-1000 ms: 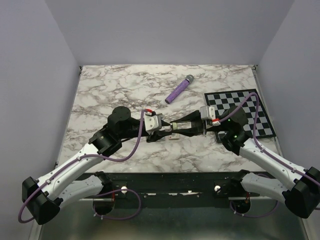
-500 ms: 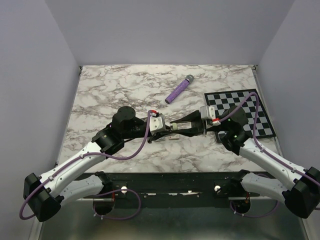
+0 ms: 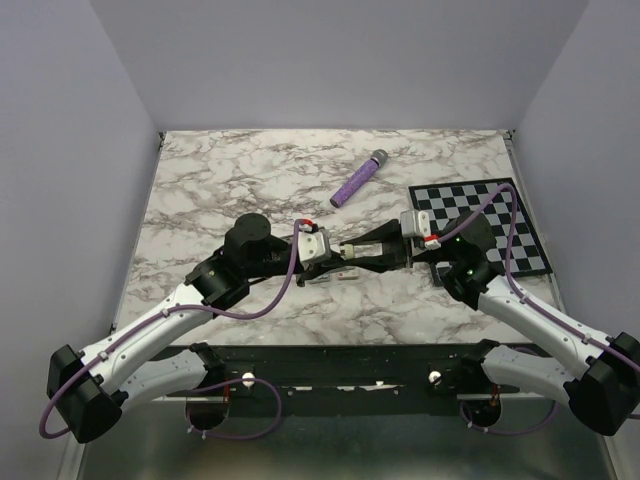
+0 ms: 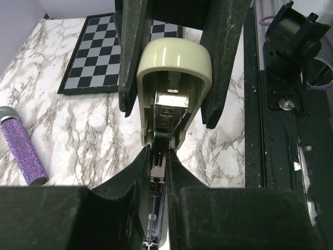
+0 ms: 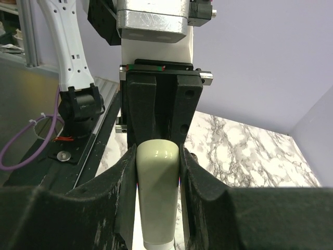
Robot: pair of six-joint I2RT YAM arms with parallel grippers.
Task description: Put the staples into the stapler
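Observation:
The stapler hangs above the marble table, mid-table, between my two grippers. My right gripper is shut on its beige top cover; that arm's fingers flank the cover's rounded end in the left wrist view. My left gripper comes from the opposite side, its pads pressed against both sides of the dark metal inner rail, which is swung away from the cover. In the top view the left gripper meets the right gripper nose to nose. No staples can be made out.
A purple glitter cylinder with a grey tip lies behind the grippers, seen again at the left. A checkerboard mat lies at the right edge of the table. Lilac walls enclose three sides.
My left arm has slid right toward the stapler and its jaws have narrowed onto the metal rail. The right arm and the beige cover have stayed still.

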